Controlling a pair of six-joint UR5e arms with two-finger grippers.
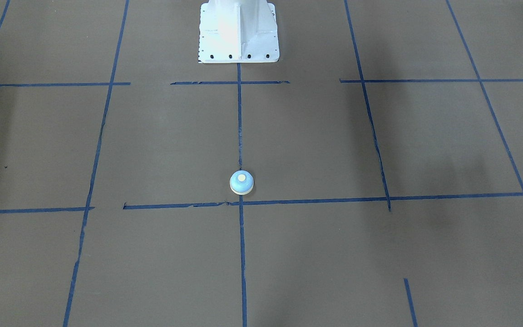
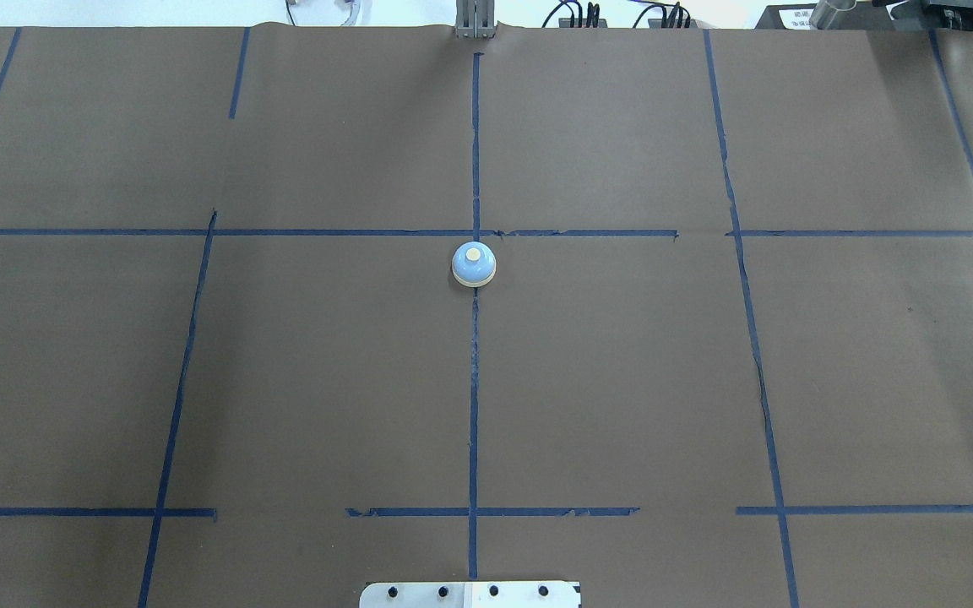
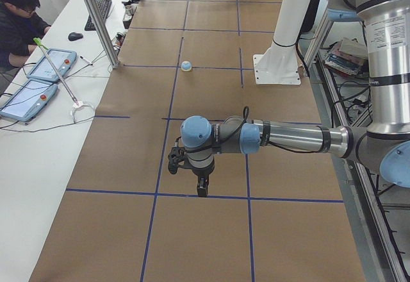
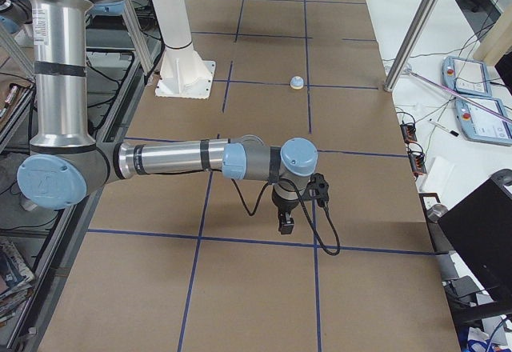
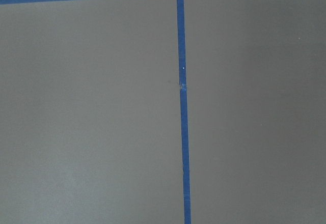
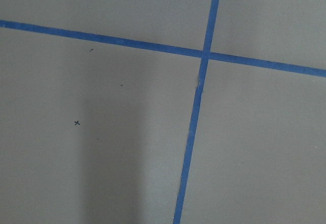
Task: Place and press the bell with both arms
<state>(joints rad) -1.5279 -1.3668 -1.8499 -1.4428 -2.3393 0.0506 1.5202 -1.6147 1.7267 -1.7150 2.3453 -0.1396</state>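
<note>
The small light-blue bell (image 2: 474,264) with a cream button stands alone on the brown paper at the table's middle, beside a crossing of blue tape lines; it also shows in the front view (image 1: 242,182) and both side views (image 3: 186,66) (image 4: 297,83). My left gripper (image 3: 201,189) hangs pointing down above the paper, far from the bell toward the table's left end. My right gripper (image 4: 285,226) hangs the same way toward the right end. Both show only in the side views, so I cannot tell whether they are open or shut. The wrist views show only paper and tape.
The white pedestal (image 1: 239,32) stands at the robot's side of the table. An operator (image 3: 19,19) sits at a white desk with tablets (image 3: 45,64) beyond the far edge. A metal post (image 4: 416,32) stands at that edge, and a black monitor (image 4: 480,240) near the right end.
</note>
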